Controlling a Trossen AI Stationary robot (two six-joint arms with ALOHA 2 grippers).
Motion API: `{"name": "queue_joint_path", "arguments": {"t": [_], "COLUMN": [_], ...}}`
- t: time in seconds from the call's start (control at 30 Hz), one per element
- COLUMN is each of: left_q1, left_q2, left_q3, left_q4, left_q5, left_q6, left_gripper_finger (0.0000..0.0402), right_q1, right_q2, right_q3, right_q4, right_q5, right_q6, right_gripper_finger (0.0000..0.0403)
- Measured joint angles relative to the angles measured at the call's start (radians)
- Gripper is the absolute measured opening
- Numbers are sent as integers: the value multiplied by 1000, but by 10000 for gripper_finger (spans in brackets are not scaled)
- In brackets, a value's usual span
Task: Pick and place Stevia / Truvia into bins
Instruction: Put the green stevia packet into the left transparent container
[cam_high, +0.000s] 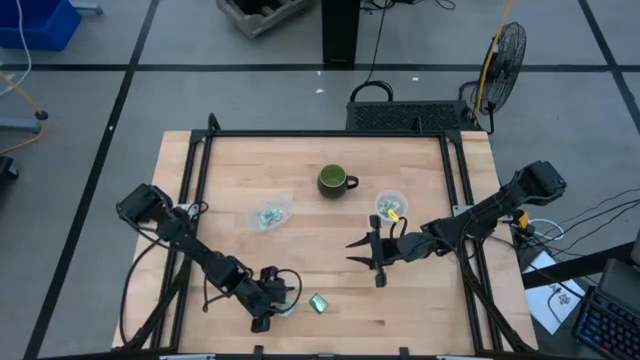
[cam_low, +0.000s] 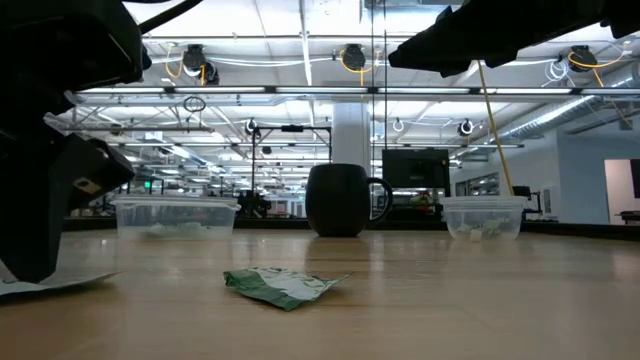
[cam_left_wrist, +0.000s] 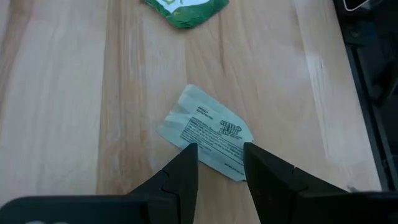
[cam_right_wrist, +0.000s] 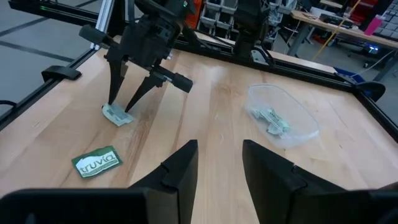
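Pale packet (cam_left_wrist: 208, 141) flat on desk (cam_high: 330, 295) near front edge, just beside dark green Truvia packet (cam_high: 319, 304). Left gripper (cam_left_wrist: 219, 163) down over pale packet, fingers (cam_right_wrist: 115, 84) spread, tips straddling it, nothing gripped. Right gripper (cam_high: 372, 251) hanging mid-desk, fingers apart, empty. Two clear bins: one (cam_high: 270, 214) left of green mug (cam_high: 335, 181), packets inside; other (cam_high: 390, 206) right of mug, also holding packets.
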Motion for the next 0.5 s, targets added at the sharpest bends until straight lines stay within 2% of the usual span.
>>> {"name": "queue_joint_path", "arguments": {"t": [0.5], "left_q1": [58], "left_q2": [-4], "left_q3": [4], "left_q4": [-111], "left_q5": [-54], "left_q6": [24], "left_gripper_finger": [128], "right_q1": [0], "right_q2": [0], "right_q3": [0], "right_q4": [0], "right_q5": [0], "right_q6": [0], "right_gripper_finger": [118]}}
